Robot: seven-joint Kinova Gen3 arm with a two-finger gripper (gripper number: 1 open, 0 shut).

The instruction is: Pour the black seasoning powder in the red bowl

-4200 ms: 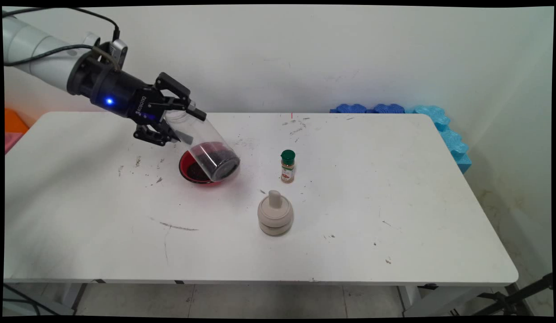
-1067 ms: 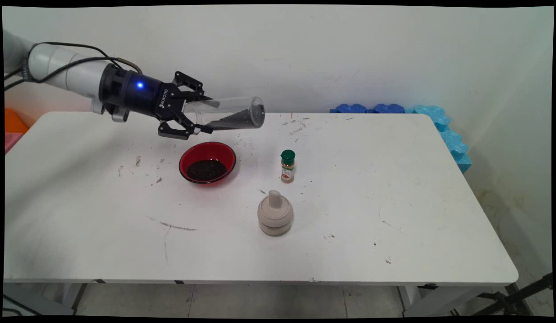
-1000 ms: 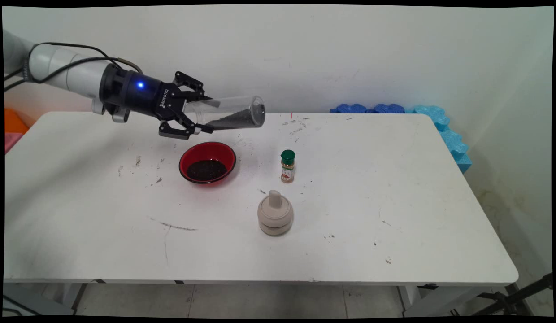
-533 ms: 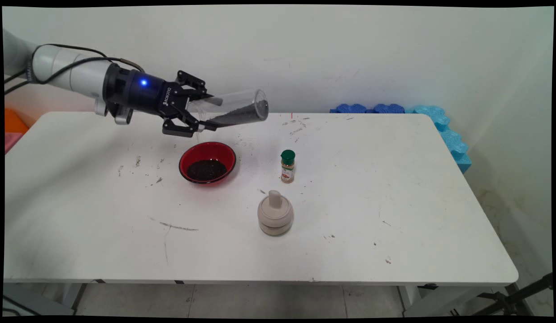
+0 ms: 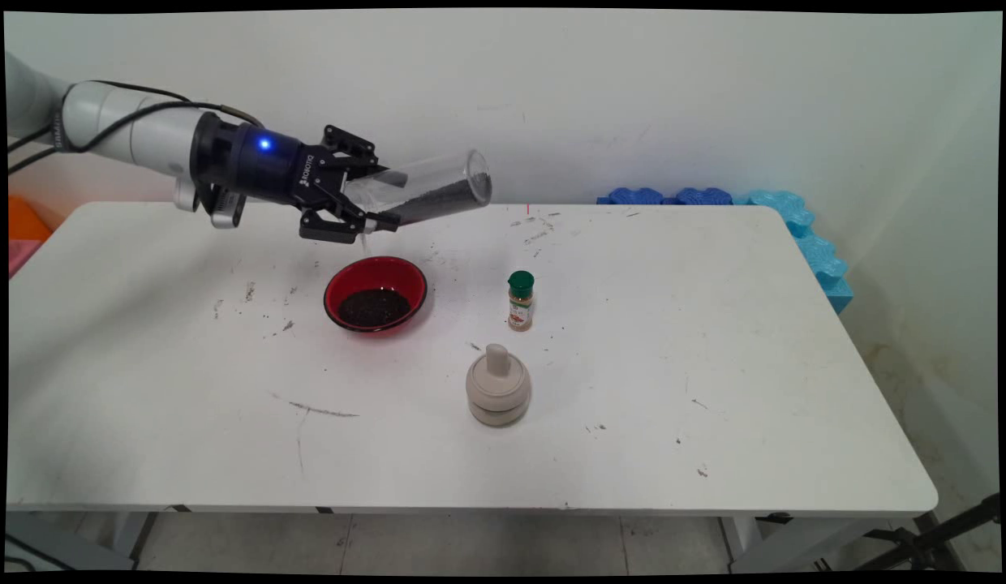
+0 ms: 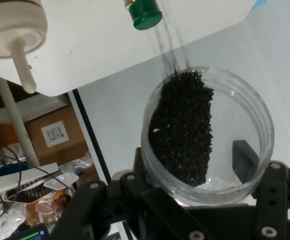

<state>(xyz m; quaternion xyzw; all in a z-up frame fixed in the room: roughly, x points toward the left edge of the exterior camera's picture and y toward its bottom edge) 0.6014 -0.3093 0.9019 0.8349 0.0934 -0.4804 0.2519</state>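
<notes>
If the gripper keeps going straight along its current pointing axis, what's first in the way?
Nothing on the table, as far as I can tell: the gripper, shut on the clear jar, points rightward and down, above the spice bottle. Probably only the table top; depth unclear.

The black two-finger gripper point(image 5: 371, 201) w/ the clear plastic jar of black grains point(image 5: 426, 193) was low at first, the jar tipped closed end down over the red round bowl point(image 5: 376, 294). Now it is lifted off the bowl and hangs above it, toward 12 o'clock. The jar lies almost level, its closed end toward 3 o'clock and slightly up vs. 1 s ago. The grains moved inside, now along the lower wall. The bowl is uncovered, w/ dark grains in it.
</notes>
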